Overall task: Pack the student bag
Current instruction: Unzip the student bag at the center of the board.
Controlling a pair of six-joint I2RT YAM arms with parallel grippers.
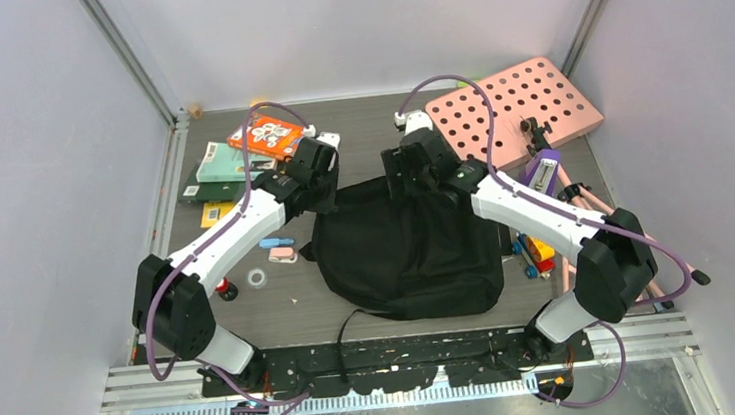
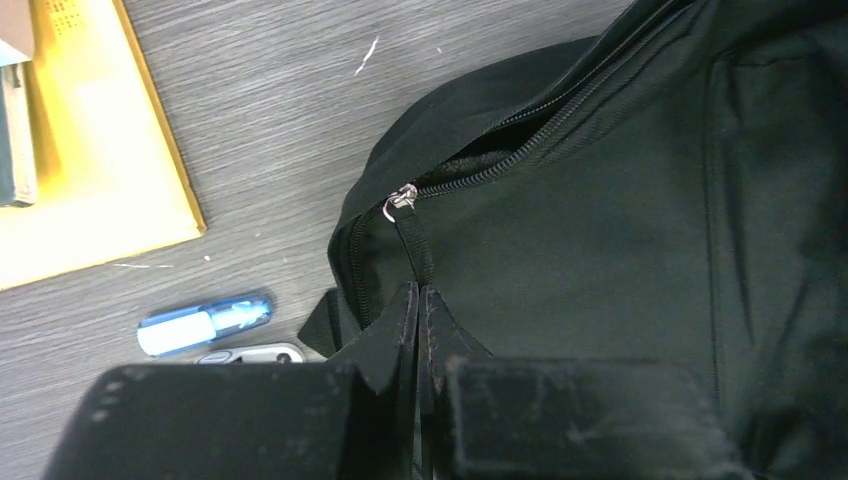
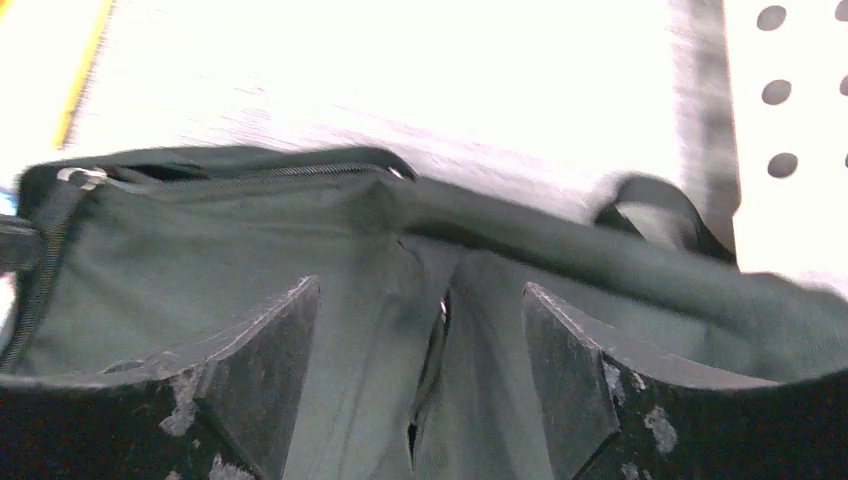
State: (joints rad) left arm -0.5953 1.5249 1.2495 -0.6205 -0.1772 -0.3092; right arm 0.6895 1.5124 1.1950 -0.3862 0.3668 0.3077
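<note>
In the middle of the grey wood-grain table (image 1: 282, 310), between my two arms, lies the student bag (image 1: 407, 249) — a large black backpack of soft woven fabric, slumped flat with its zipped edge toward the far side. My left gripper (image 2: 420, 300) is pinched tight on the zip tab (image 2: 415, 250), a narrow strip of black webbing that hangs from the small metal slider (image 2: 403, 197) at the bag's corner. My right gripper (image 3: 420, 290) stands with its jaws wide apart just over the bag's upper edge. A loose fold of cloth lies between them, but nothing is clamped.

I judge the step to be drawing the main zip open so that things can go in. The zip teeth (image 2: 520, 165) run up to the corner where the slider sits, and a slit already gapes beside it. To do it well I would pull the tab along the line of the teeth, low and close to the cloth, not upward — this fabric is limp and would only lift and bunch. My right hand should close on the rim near the zip and hold it taut against my pull, or the whole bag may slide on the smooth table. The webbing looks thin and slick, so a slow, steady draw seems safest.
</note>
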